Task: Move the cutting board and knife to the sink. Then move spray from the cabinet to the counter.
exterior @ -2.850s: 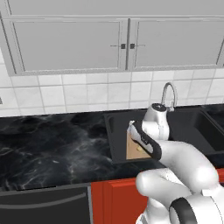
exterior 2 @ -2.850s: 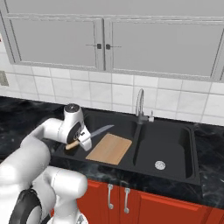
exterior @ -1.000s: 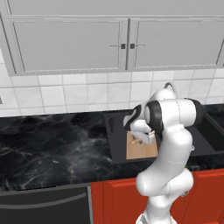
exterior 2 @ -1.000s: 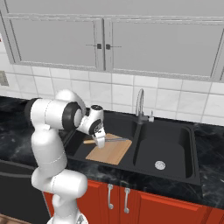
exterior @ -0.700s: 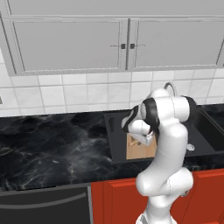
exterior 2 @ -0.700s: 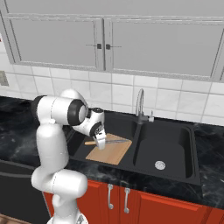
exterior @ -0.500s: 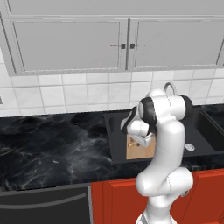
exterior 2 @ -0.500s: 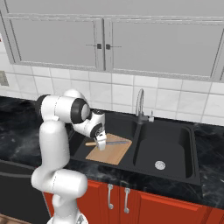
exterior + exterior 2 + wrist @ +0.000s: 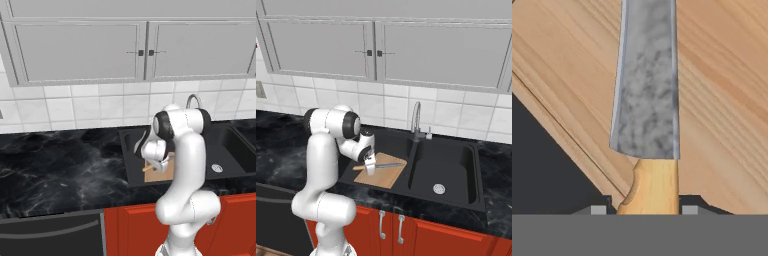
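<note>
The gripper (image 9: pixel 370 167) is closed on the knife (image 9: pixel 382 165) at its handle, over the cutting board (image 9: pixel 384 170), which lies in the left basin of the sink (image 9: pixel 456 170). The hand view shows the grey blade (image 9: pixel 646 80) above the board's wood grain, handle between the fingertips. In the left base view the arm hides most of the board.

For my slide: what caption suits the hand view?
Claw straddling knife handle above cutting board.

Grey-bladed knife (image 9: pixel 646 100) held in gripper over tan cutting board (image 9: pixel 382 170) inside black sink (image 9: pixel 456 172).
</note>
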